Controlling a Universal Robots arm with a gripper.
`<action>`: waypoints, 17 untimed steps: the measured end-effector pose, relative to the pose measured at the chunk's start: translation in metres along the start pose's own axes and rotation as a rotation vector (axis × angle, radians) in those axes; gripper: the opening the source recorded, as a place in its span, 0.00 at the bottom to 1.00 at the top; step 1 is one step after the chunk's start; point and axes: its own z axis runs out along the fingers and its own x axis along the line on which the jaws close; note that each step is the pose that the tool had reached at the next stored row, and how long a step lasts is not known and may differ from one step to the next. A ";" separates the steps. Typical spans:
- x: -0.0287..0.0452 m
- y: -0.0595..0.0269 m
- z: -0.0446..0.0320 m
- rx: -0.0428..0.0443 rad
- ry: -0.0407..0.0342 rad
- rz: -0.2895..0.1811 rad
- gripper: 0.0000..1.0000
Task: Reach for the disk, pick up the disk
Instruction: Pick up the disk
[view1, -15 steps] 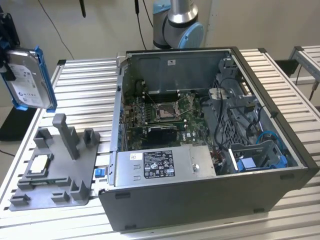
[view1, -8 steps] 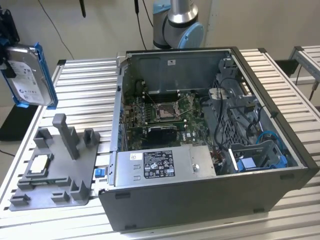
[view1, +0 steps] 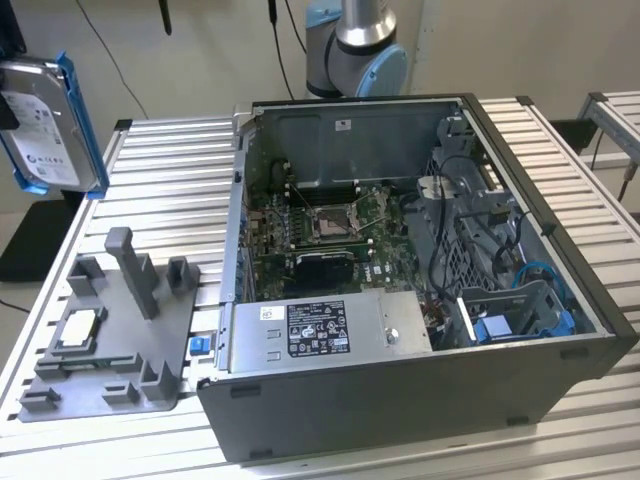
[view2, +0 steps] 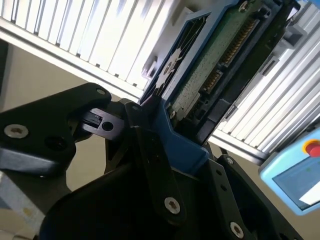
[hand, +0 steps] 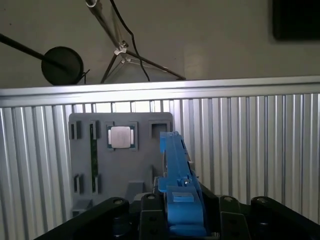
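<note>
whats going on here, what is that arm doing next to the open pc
The robot arm's claw is shut on the disk, clamping it by its blue frame. In the exterior view the disk hangs in the air off the table, at that view's left, near the grey fixture that holds a small square chip. The open computer case sits on the slatted table beside the fixture.

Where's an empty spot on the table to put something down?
Bare table lies behind the grey holder, on the exterior view's left of the computer case. Another bare strip runs along the case's other side, at the exterior view's right. Crowded: the case's inside and the holder's pegs.
</note>
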 end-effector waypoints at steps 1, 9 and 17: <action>-0.0003 -0.0001 -0.0046 0.0001 0.0000 0.000 0.00; -0.0025 -0.0005 -0.0402 0.0003 -0.0005 0.000 0.00; -0.0041 -0.0008 -0.0661 0.0035 -0.0023 0.000 0.00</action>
